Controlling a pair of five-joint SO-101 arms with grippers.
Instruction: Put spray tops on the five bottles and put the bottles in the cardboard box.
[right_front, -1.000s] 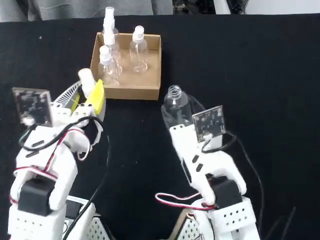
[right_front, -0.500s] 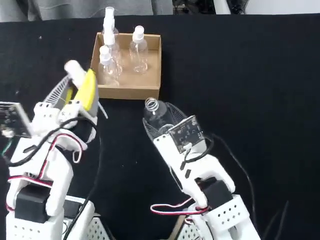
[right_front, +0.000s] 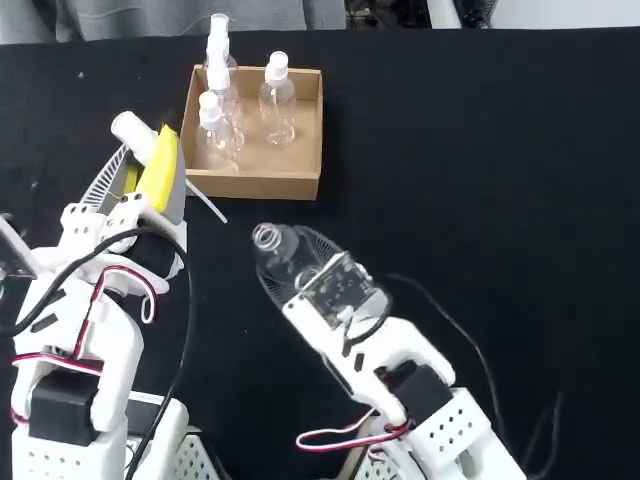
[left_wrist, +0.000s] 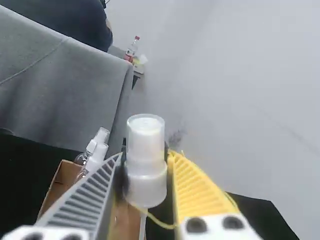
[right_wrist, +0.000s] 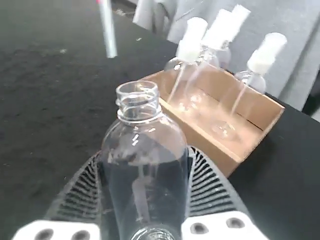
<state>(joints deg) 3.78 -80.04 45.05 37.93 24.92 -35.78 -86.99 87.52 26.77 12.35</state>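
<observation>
The left gripper (right_front: 141, 150), clamped on a white spray top (left_wrist: 145, 160) whose thin dip tube (right_front: 205, 205) trails down and out, hangs just beside the cardboard box (right_front: 255, 185). The right gripper (right_front: 290, 268) pinches an uncapped clear bottle (right_wrist: 142, 150) in front of the box, its open neck tilted toward the left arm. Capped bottles (right_front: 277, 95) already stand in the box. A clean fit likely means threading the tube's tip into the narrow neck first, lining up top and bottle before pressing down, and keeping the bottle held firm.

right gripper (right_wrist: 140, 200) grips an open bottle (right_wrist: 142, 170) near the cardboard box (right_wrist: 240, 135).
</observation>
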